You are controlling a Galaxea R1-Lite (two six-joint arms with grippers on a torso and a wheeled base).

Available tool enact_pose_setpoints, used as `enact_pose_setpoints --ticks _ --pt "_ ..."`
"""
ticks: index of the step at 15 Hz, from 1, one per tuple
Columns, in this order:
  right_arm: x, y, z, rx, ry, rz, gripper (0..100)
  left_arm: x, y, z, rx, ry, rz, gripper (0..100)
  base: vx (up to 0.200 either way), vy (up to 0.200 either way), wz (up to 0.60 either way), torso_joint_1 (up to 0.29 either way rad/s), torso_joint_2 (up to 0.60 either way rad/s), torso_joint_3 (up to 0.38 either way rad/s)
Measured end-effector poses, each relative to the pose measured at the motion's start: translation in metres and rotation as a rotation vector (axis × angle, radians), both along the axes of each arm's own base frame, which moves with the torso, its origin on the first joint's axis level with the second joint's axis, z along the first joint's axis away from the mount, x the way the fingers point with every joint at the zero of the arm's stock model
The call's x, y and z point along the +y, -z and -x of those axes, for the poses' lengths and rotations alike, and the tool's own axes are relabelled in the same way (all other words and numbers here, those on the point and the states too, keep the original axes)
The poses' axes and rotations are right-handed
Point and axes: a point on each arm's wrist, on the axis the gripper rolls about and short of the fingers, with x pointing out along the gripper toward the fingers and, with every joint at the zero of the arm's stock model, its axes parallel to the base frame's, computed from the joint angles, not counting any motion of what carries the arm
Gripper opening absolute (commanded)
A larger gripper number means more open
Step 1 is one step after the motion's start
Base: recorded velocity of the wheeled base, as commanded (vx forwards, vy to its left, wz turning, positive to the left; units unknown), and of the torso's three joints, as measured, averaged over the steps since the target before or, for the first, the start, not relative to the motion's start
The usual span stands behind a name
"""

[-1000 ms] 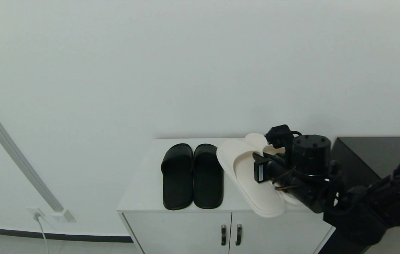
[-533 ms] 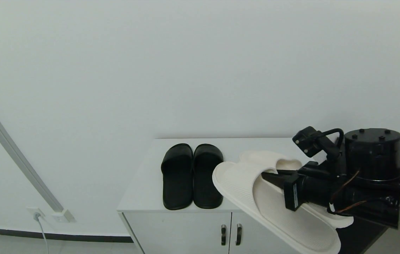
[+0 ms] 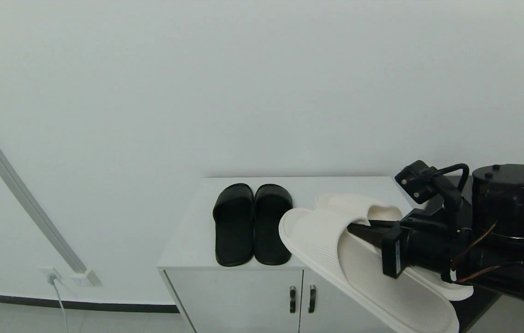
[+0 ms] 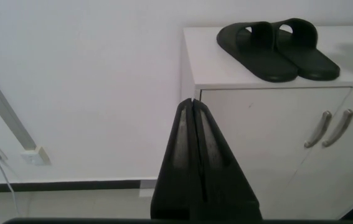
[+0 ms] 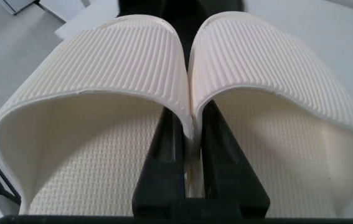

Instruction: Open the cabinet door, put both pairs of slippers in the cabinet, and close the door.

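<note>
A pair of black slippers (image 3: pixel 252 224) lies side by side on the left part of the white cabinet's top (image 3: pixel 188 245). Both cabinet doors are closed, their two metal handles (image 3: pixel 301 299) meeting at the middle. My right gripper (image 3: pixel 359 231) is shut on the pair of white slippers (image 3: pixel 331 245) and holds it tilted in the air off the cabinet's right front. In the right wrist view its fingers (image 5: pixel 167 143) pinch the two inner strap edges of the white slippers (image 5: pixel 101 81) together. My left gripper (image 4: pixel 192 109) is shut and empty, low and left of the cabinet (image 4: pixel 269 137), below the black slippers (image 4: pixel 279 42).
A plain white wall stands behind the cabinet. On the left, a grey conduit (image 3: pixel 17 189) runs diagonally down to a wall socket (image 3: pixel 51 276) with a cable plugged in. The right half of the cabinet top (image 3: pixel 363 187) is bare.
My right arm lifted the white slippers off the cabinet top and carried them to the right and nearer the camera. The head view shifted slightly.
</note>
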Motion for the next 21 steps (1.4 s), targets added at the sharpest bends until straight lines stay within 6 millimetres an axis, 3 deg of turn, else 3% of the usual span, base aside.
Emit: enact_pose_setpoints --ticks 7,21 --pt "-0.0001 0.0011 0.0009 0.000 -0.002 0.004 0 0.0000 0.0000 0.0000 0.000 0.000 0.000 0 -0.200 0.000 0.00 0.000 0.00 0.002" --pt "0.0016 0.0080 -0.0015 0.008 0.006 0.027 0 -0.0001 0.0000 0.0000 0.000 0.001 0.000 0 0.000 0.000 0.00 0.000 0.00 0.000"
